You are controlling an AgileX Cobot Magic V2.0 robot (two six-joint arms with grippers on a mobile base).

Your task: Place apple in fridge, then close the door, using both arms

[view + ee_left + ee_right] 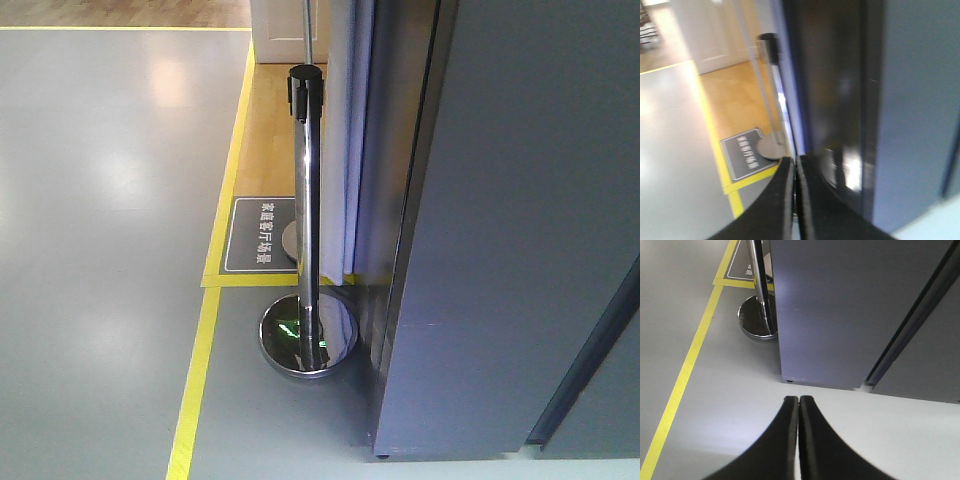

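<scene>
Pressed-together fingers (790,440) before fridge (840,315)

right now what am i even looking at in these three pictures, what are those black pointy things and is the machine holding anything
These are three cameras on one two-armed robot. The front view looks down at a grey floor with yellow tape lines, a chrome barrier post on a round base, and the dark grey fridge, whose doors look shut. The other two cameras sit on the wrists. The black pointed shapes are each arm's gripper: the left gripper near the fridge's side, in a blurred picture, and the right gripper above the floor in front of it. Both have their fingers pressed together with nothing between them. No apple shows anywhere.
</scene>
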